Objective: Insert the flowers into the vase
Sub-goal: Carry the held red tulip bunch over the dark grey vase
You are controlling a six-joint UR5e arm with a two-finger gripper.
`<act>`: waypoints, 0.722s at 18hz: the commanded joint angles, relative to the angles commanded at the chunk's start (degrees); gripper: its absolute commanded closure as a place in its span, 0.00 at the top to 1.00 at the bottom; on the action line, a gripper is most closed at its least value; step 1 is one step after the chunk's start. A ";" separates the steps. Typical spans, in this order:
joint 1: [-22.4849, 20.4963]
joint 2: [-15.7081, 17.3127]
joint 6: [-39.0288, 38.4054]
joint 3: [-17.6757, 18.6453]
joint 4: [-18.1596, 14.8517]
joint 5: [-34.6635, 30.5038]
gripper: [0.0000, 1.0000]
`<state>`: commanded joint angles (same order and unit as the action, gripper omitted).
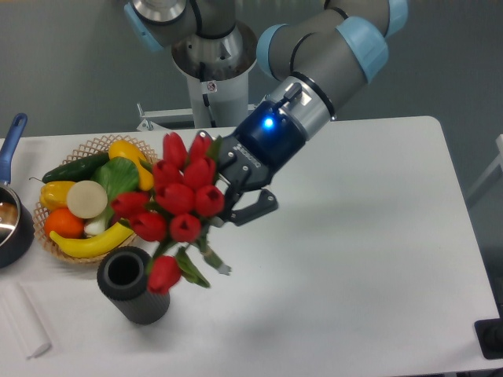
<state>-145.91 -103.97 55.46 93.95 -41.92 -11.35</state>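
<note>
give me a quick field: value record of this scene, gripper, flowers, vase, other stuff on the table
gripper: shut on the flowers, held above the table
flowers: red tulip bunch, tilted, in the air up and right of the vase; lowest bud by its rim
vase: dark ribbed cylinder, upright, mouth empty, front left of table
basket: behind the vase, holds fruit and vegetables
pot: left edge, blue handle, partly cut off
table: white
step: flowers not yet in vase
</note>
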 joint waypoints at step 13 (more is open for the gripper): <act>3.96 0.79 -0.35 0.27 0.00 3.26 0.46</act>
<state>-141.94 -103.18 55.11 94.22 -41.92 -8.09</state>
